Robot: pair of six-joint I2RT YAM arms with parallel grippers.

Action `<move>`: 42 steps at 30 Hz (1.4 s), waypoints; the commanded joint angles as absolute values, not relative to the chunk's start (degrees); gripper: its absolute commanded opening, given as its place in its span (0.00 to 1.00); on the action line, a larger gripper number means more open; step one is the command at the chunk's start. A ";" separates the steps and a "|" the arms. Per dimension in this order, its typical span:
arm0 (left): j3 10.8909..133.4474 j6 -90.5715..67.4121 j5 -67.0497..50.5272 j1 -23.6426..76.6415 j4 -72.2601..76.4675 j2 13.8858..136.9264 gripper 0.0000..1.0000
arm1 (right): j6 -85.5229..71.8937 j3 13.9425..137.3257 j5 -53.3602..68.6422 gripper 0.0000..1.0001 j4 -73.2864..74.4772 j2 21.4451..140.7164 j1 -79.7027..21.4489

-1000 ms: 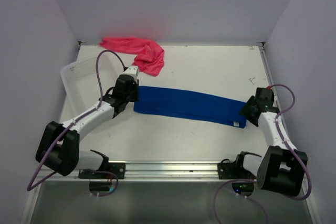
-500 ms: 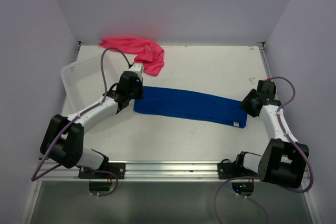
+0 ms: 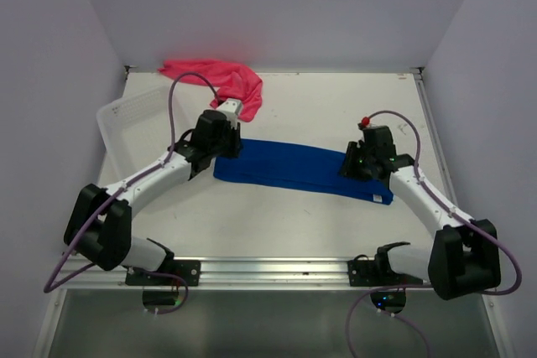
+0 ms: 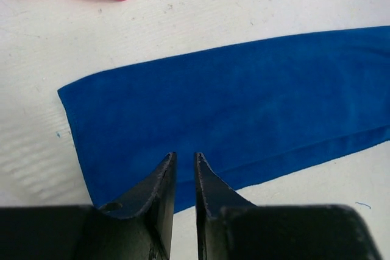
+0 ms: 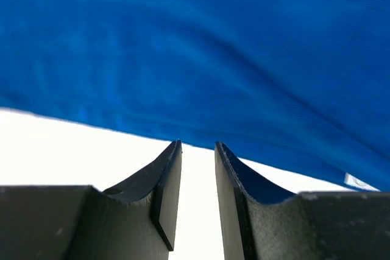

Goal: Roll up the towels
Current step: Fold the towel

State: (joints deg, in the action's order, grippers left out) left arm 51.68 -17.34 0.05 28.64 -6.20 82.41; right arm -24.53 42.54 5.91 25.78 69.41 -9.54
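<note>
The white slotted plastic basket (image 3: 124,116) stands at the left edge of the table (image 3: 336,106), with the left arm's purple cable (image 3: 172,111) looping above it. Both towels lie on the tabletop outside it. The blue towel (image 3: 294,169) is folded into a long flat band that slants across the middle of the table. The pink towel (image 3: 220,80) is bunched in the far left corner against the back wall, one lobe drooping toward the blue towel's left end. The left arm (image 3: 159,175) reaches in low from the left, its wrist over that left end. The left gripper (image 4: 183,155) has its jaws only a narrow slit apart, with nothing between them. Its tips sit over the blue cloth close to the near long edge (contact with the fabric cannot be judged). The right arm (image 3: 419,199) bends inward from the right, its wrist over the band's right end. The right gripper (image 5: 198,144) is likewise parted by a slim gap and grips nothing, with white table showing between its tips just beside the towel's edge. The blue fabric has a fine, short nap with soft ripples. A stitched hem runs along its near edge and a small white label (image 5: 359,181) sits at its right corner. The pink cloth shows an overlocked edge in the left wrist view.
</note>
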 commanded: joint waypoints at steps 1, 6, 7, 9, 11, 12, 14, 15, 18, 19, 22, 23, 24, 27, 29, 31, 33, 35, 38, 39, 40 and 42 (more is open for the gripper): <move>55.46 -14.33 -1.32 28.74 -9.57 77.09 0.22 | -20.06 47.26 6.51 0.32 20.92 71.36 -14.75; 55.29 -10.64 -0.18 28.74 -13.98 72.70 0.26 | -13.11 54.39 0.36 0.32 20.74 80.48 -25.74; 54.67 -10.11 -0.26 28.74 -13.80 71.90 0.30 | -11.01 55.45 0.09 0.32 20.83 81.90 -27.23; 51.96 -8.97 2.81 28.74 -11.78 69.36 0.34 | -8.54 58.53 -3.77 0.32 21.09 84.01 -31.28; 50.46 -8.35 5.17 28.74 -10.38 68.21 0.39 | -4.76 61.59 -7.19 0.32 21.88 87.61 -35.13; 49.49 -8.09 5.97 28.74 -10.20 67.59 0.40 | -3.62 62.74 -8.42 0.32 23.19 89.11 -36.20; 49.39 -7.74 7.64 28.74 -10.98 67.24 0.41 | -1.41 65.29 -10.54 0.31 24.95 92.36 -38.74; 49.48 -7.65 7.82 28.74 -11.16 66.71 0.41 | -0.88 65.82 -11.07 0.31 25.22 93.24 -39.46; 49.13 -7.73 7.56 28.74 -10.46 66.01 0.43 | 2.02 67.15 -13.53 0.29 26.45 96.23 -41.57; 49.13 -7.73 7.47 28.74 -10.46 65.92 0.43 | 2.89 67.50 -13.97 0.29 26.63 97.02 -41.83; 49.04 -7.82 6.68 28.74 -10.37 65.92 0.43 | 4.30 67.68 -14.32 0.28 27.07 98.61 -42.80; 49.04 -7.82 6.51 28.74 -10.37 66.00 0.43 | 4.74 67.68 -14.33 0.28 27.42 99.14 -43.06; 49.13 -7.82 6.42 28.74 -10.46 66.09 0.44 | 5.18 67.76 -14.41 0.28 27.68 99.40 -43.24; 49.31 -7.82 5.98 28.74 -10.46 66.36 0.44 | 6.24 67.50 -14.94 0.27 28.04 100.19 -43.50; 49.31 -7.82 5.98 28.74 -10.46 66.45 0.44 | 6.59 66.89 -14.77 0.28 28.12 100.46 -43.51; 49.31 -7.91 6.15 28.74 -10.37 66.53 0.45 | 6.50 66.45 -14.07 0.28 28.39 100.46 -43.51; 49.31 -7.91 6.24 28.74 -10.37 66.62 0.45 | 6.42 66.01 -12.75 0.28 28.13 100.46 -43.51; 49.39 -7.91 5.98 28.74 -10.37 66.71 0.45 | 6.42 65.22 -12.22 0.29 27.86 100.46 -43.59; 49.39 -7.91 5.80 28.74 -10.37 66.97 0.45 | 6.50 64.60 -12.13 0.29 27.60 100.89 -43.59; 49.39 -8.00 5.71 28.74 -10.37 67.06 0.45 | 6.50 64.60 -11.78 0.30 27.68 101.07 -43.59; 49.39 -8.00 5.54 28.74 -10.28 67.06 0.45 | 6.50 64.69 -11.52 0.30 27.77 101.25 -43.59; 49.48 -8.00 5.36 28.74 -10.37 67.24 0.46 | 6.24 64.86 -11.16 0.31 28.04 101.86 -43.59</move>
State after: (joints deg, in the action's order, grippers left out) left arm 49.21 -9.17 6.00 28.64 -11.70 67.33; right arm 5.28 65.04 -12.32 27.81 100.84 -43.24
